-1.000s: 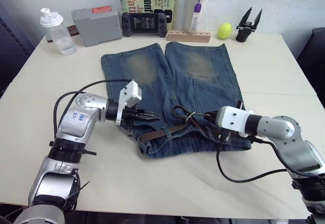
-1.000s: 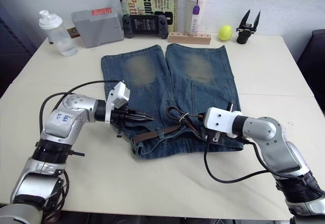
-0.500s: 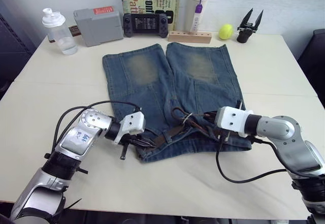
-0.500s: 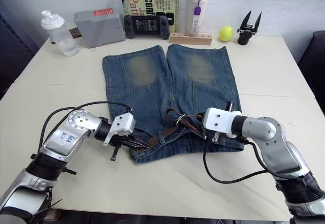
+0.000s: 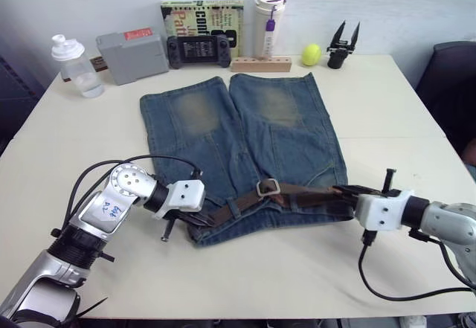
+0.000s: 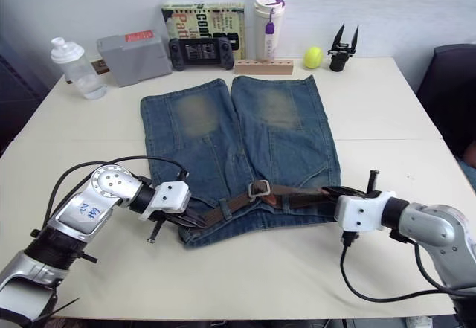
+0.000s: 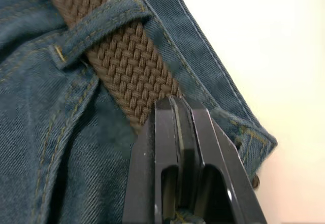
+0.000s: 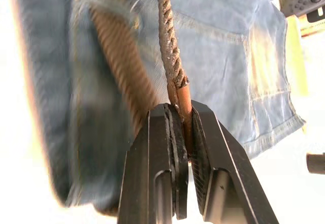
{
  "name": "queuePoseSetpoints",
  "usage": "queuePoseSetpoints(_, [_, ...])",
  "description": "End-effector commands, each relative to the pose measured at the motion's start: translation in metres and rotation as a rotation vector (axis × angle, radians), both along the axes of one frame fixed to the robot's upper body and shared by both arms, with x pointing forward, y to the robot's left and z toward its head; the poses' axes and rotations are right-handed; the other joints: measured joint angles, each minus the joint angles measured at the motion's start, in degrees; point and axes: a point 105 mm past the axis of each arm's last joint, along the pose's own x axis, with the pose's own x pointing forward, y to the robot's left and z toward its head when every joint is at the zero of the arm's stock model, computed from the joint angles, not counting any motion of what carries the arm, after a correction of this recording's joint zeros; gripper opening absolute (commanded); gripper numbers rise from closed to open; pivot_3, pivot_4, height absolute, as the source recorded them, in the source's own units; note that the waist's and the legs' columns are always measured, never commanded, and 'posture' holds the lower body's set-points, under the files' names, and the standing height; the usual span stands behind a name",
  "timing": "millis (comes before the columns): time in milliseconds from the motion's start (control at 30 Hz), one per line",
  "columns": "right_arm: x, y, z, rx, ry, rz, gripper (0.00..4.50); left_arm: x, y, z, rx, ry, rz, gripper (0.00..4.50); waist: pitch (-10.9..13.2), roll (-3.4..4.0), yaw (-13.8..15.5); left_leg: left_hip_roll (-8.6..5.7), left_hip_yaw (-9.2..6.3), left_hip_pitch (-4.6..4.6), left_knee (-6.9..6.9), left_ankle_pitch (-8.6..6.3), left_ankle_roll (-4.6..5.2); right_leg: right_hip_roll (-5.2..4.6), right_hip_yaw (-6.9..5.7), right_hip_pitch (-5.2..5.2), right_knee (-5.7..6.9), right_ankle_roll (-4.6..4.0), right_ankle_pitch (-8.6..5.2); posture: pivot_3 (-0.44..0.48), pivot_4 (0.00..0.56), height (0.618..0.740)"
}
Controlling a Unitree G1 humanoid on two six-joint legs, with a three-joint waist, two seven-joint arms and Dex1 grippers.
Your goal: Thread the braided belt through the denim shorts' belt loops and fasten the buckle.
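The denim shorts [image 5: 223,120] lie flat mid-table, waistband toward me. The braided belt [image 5: 305,193] runs straight along the waistband, and the silver buckle [image 5: 268,187] rests on it near the middle. My left gripper [image 5: 195,221] is at the waistband's left end, shut on the braided belt [image 7: 127,76] just past one of the belt loops [image 7: 96,31]. My right gripper [image 5: 342,191] is at the waistband's right end, shut on the belt's smooth leather tip [image 8: 184,102], with the braid [image 8: 167,41] stretching away from it.
Along the table's far edge stand a plastic bottle [image 5: 71,64], a grey box [image 5: 132,45], a game controller [image 5: 195,47], a book [image 5: 201,12], a tumbler [image 5: 268,14], a wooden block [image 5: 260,64], a tennis ball [image 5: 311,53] and a black two-pronged tool [image 5: 342,45]. A dark chair [image 5: 450,82] stands at the right.
The camera has shifted. My right gripper has pulled the belt tip to the right, so the looped belt now lies straight along the waistband. My left gripper has come down to the left end.
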Motion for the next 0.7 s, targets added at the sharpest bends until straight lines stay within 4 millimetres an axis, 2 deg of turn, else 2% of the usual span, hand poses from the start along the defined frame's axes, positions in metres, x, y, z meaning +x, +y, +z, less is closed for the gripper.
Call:
queuePoseSetpoints(33, [0.005,-0.024,0.005,-0.061,-0.050,-0.043,0.00,-0.040,0.055,-0.069,0.330,0.276,0.020,0.05,-0.26,0.18,-0.50,0.09,0.00,0.02,0.01,-0.02,-0.05,0.09,0.01,0.00,0.01,-0.05,-0.03,0.000,0.150,0.697])
queuePoseSetpoints(200, [0.011,-0.042,0.001,-0.126,-0.070,-0.062,0.00,-0.046,0.080,-0.077,0.434,0.272,0.012,0.05,-0.52,0.24,-0.67,0.52,0.21,0.96,-0.04,-0.52,-0.25,0.49,0.31,0.66,0.14,-0.50,-0.43,0.000,0.150,0.697])
queuePoseSetpoints(300, [0.014,-0.051,-0.002,-0.156,-0.077,-0.066,0.00,-0.047,0.092,-0.082,0.494,0.249,-0.001,0.05,-0.66,0.35,-0.56,0.62,0.23,1.66,-0.50,-0.77,-0.76,0.64,0.50,0.96,0.18,-0.76,-0.69,0.000,0.150,0.697])
queuePoseSetpoints(467, [0.020,-0.065,-0.011,-0.207,-0.080,-0.080,0.00,-0.047,0.108,-0.087,0.574,0.210,-0.025,0.05,-1.12,0.90,-0.55,1.02,0.26,1.96,-0.80,-0.56,-1.07,1.23,0.79,0.90,0.26,-1.07,-0.85,0.000,0.150,0.697])
queuePoseSetpoints(600, [0.024,-0.064,-0.016,-0.218,-0.085,-0.062,0.00,-0.046,0.123,-0.090,0.652,0.181,-0.035,0.05,-1.25,1.11,-0.50,1.16,0.26,2.36,-0.93,-0.63,-1.49,1.50,1.08,1.01,0.34,-1.22,-0.92,0.000,0.150,0.697])
queuePoseSetpoints(700, [0.023,-0.060,-0.025,-0.231,-0.071,-0.038,0.00,-0.046,0.132,-0.090,0.690,0.168,-0.033,0.05,-1.28,1.10,-0.57,1.15,0.18,2.90,-1.22,-0.74,-1.74,1.58,1.26,1.64,0.32,-1.52,-1.39,0.000,0.150,0.697])
